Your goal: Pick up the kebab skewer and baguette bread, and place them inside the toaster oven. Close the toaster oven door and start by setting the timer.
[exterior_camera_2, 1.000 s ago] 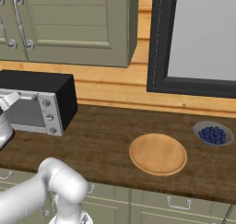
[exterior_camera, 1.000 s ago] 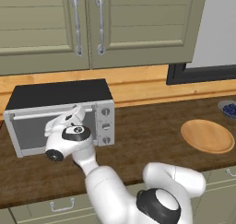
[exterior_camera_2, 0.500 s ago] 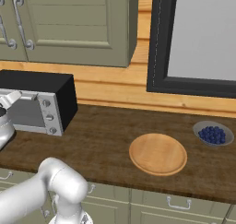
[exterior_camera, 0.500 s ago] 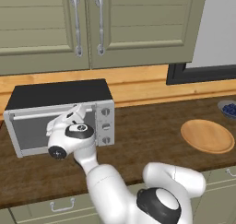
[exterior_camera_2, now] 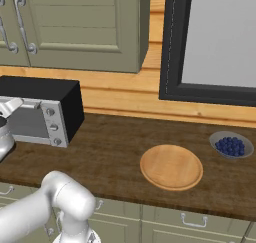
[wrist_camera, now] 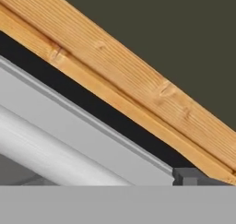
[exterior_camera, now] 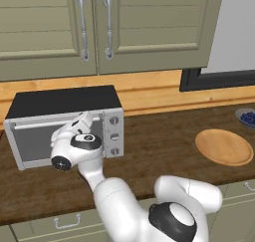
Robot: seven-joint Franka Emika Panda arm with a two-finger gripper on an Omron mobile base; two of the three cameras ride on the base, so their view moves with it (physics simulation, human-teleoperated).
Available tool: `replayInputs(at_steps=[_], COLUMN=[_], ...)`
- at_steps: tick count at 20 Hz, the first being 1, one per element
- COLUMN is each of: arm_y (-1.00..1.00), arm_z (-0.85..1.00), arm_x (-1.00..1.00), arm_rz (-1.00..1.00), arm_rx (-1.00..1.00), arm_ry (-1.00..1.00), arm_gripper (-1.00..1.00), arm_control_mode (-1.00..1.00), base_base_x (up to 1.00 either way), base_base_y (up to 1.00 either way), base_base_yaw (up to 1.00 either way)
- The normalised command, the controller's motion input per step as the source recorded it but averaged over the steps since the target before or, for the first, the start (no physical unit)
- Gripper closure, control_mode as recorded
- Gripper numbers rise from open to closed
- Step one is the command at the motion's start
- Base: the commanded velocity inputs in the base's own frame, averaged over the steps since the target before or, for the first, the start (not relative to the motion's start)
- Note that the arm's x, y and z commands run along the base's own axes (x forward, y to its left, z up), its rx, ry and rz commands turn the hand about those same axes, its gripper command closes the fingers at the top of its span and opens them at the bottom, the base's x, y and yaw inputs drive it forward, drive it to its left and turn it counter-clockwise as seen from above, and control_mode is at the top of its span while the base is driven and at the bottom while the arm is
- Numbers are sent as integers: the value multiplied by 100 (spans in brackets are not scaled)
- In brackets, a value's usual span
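boxy silver-fronted toaster oven (exterior_camera: 67, 124) with black top: set at the left of the dark wooden bench (exterior_camera: 164, 146), its silver-framed glass door (exterior_camera: 37, 141) shut. white arm's fingers (exterior_camera: 82, 121): held spread at the silver bar handle (wrist_camera: 41, 156), nothing gripped. round wooden plate (exterior_camera_2: 171, 167): bare. step judged: door closed, timer setting next; a shift rightward to the round knobs (exterior_camera: 114, 135) is called for.

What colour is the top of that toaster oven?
Black, above a silver front; the toaster oven shows it best in the left base view.
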Motion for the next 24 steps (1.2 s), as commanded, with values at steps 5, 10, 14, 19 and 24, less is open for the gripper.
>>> replayInputs(at_steps=[5, 10, 14, 19, 24], arm_y=[0, 7, 11, 6, 15], arm_z=[62, 53, 51, 58, 67], arm_x=[0, 0, 0, 0, 0], arm_rz=[6, 18, 23, 21, 13], arm_rx=[-5, -13, -18, -21, -25], arm_ry=[0, 0, 0, 0, -3], arm_gripper=[-100, -100, -100, -100, -100], arm_control_mode=[-100, -100, -100, -100, -100], base_base_x=[0, 0, 0, 0, 0], base_base_y=[0, 0, 0, 0, 0], base_base_yaw=[0, 0, 0, 0, 0])
